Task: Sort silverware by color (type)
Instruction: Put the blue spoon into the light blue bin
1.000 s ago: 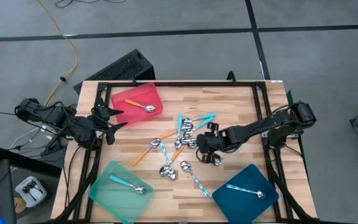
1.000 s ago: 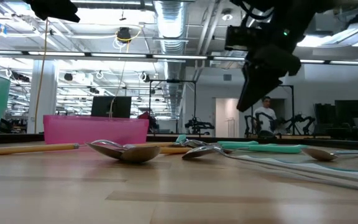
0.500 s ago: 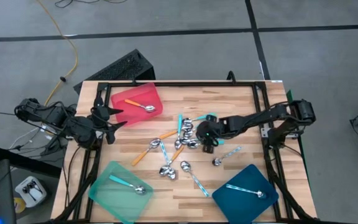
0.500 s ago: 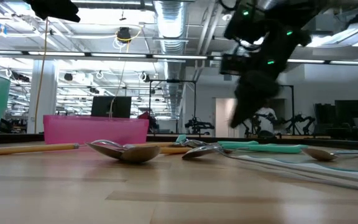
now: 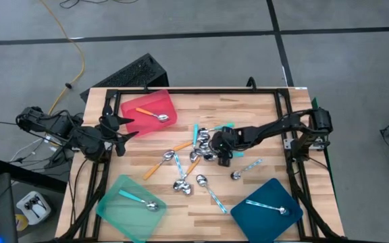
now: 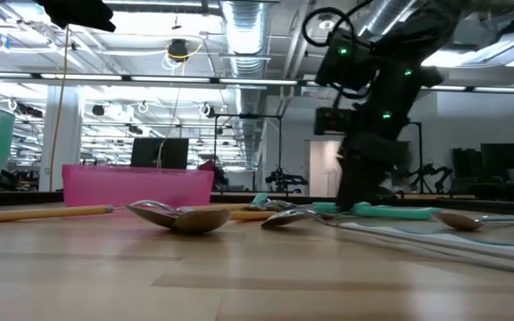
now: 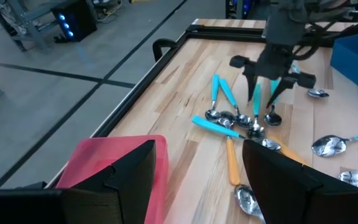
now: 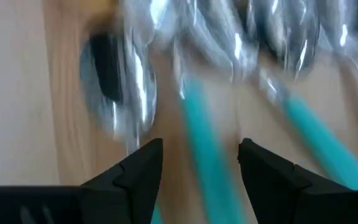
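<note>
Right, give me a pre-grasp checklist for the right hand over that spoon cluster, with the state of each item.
1. Right hand open: ok, fingers spread.
2. Right hand empty: ok, nothing between the fingers.
3. Turquoise spoon lined up between the fingers: ok in the right wrist view.
4. Target clear of neighbours: not ok, other spoons' bowls crowd it in the spoon cluster.
5. Mint-green tray ready: ok, one turquoise spoon lies in it.
6. Left hand out of the way: ok, parked by the red tray.

Spoon cluster (image 5: 194, 158) mid-table, 3 trays (image 5: 148, 111) around it, 1 spoon in each
</note>
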### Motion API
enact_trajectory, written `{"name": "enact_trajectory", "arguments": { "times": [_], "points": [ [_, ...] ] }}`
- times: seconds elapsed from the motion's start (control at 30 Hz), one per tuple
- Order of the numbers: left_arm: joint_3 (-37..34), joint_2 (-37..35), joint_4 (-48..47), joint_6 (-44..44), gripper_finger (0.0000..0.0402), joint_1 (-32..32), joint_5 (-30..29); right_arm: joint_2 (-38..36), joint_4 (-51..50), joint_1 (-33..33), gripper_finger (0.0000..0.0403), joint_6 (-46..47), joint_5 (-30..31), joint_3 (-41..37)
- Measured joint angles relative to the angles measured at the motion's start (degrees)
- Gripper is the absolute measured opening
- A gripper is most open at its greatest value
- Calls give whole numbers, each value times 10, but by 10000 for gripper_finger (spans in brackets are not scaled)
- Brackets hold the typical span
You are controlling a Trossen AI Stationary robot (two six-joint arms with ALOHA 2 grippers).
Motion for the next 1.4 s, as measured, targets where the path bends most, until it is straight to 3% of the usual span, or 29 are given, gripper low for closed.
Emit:
{"name": "enact_trajectory", "arguments": {
  "times": [0.3, 0.67, 1.2, 1.4],
  "points": [
    [0, 0, 6, 0, 226, 0, 0, 13, 5, 1, 213, 14, -4, 2],
    [0, 1, 6, 0, 226, 0, 0, 24, -7, -10, 79, 39, -4, 3],
    [0, 1, 6, 0, 226, 0, 0, 3, 43, 15, 78, 54, 46, 41],
    [0, 1, 6, 0, 226, 0, 0, 2, 160, 28, 78, 54, 50, 51]
  ]
}}
